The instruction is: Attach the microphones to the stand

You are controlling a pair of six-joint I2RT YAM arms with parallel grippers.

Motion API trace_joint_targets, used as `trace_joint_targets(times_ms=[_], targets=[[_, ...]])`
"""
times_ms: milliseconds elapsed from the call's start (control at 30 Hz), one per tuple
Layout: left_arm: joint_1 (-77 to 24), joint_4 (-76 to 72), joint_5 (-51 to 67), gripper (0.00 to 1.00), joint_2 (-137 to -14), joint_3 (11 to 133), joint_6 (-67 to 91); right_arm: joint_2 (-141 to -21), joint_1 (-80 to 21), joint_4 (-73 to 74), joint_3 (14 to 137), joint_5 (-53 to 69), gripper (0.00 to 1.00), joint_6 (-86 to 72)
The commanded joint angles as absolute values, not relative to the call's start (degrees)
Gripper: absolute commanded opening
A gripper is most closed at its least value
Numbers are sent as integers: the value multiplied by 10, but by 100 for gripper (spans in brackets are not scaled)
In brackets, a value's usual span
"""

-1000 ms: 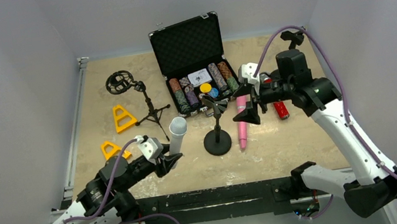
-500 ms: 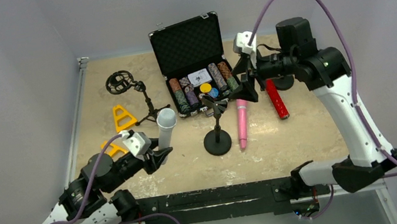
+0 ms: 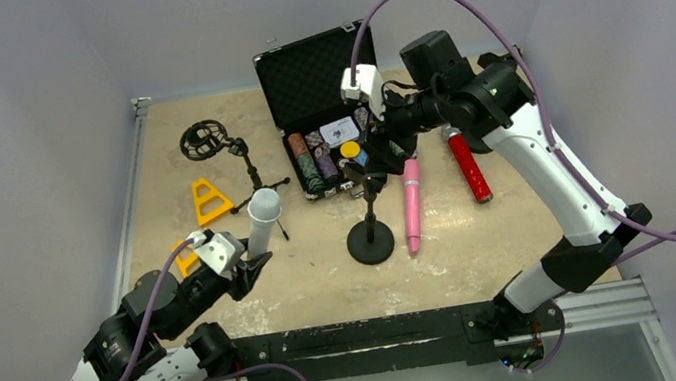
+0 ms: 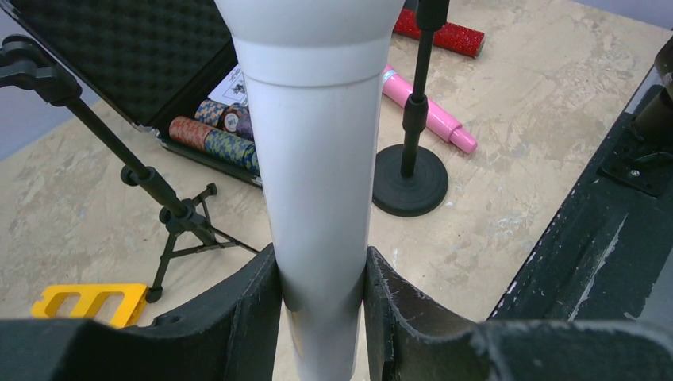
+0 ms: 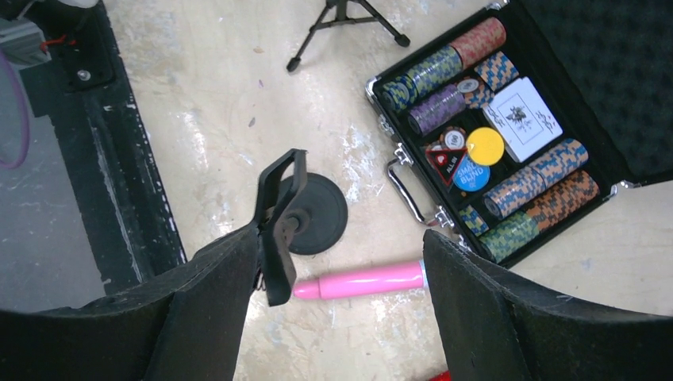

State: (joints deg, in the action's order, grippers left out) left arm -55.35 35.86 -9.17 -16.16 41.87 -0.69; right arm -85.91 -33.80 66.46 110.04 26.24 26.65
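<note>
Nearest the arms' bases, the left gripper (image 3: 246, 263) is clamped on the lower body of the white microphone (image 3: 264, 220), holding it upright above the table (image 3: 484, 249) with its head up. The left wrist view shows both fingers (image 4: 252, 305) pressed against the barrel. Just beyond it and to its right stands a black round-base stand (image 3: 370, 238) with an empty clip (image 5: 281, 213) at its top. The pink microphone (image 3: 411, 202) lies flat just beside that base, and the glittery red microphone (image 3: 468, 165) lies flat a little farther right; neither is held. Over the stand's clip hovers the right gripper (image 3: 393, 134), its jaws spread wide with nothing gripped; its wrist view shows the clip close by one finger. Farther back sit an open case of poker chips (image 3: 323, 81), a tripod stand (image 3: 251, 178) with a round shock mount, and two yellow plastic pieces (image 3: 209, 201). No microphone is on a stand yet. The step in hand looks to be carrying the white microphone to a clip. The next move would call for tilting it, lining it up with the clip, and probably steadying the stand with the free gripper.
</note>
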Motion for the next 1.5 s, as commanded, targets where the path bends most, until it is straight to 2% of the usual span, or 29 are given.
trace_joint_targets(times_ms=[0, 467, 767, 1000, 1100, 1467], targets=[[-549, 355, -103, 0, -155, 418, -14, -872, -346, 666, 1124, 223, 79, 247], [-516, 348, -59, 0, -158, 418, -8, -938, -362, 654, 1173, 209, 79, 196], [-512, 344, -52, 0, -158, 418, -10, -888, -362, 652, 1184, 197, 79, 191], [-505, 342, -44, 0, -160, 418, -9, -870, -366, 671, 1160, 311, 80, 190], [-504, 341, -41, 0, -157, 418, -10, -881, -380, 667, 1141, 292, 79, 189], [-503, 339, -28, 0, -156, 417, -11, -918, -399, 655, 1126, 227, 68, 180]])
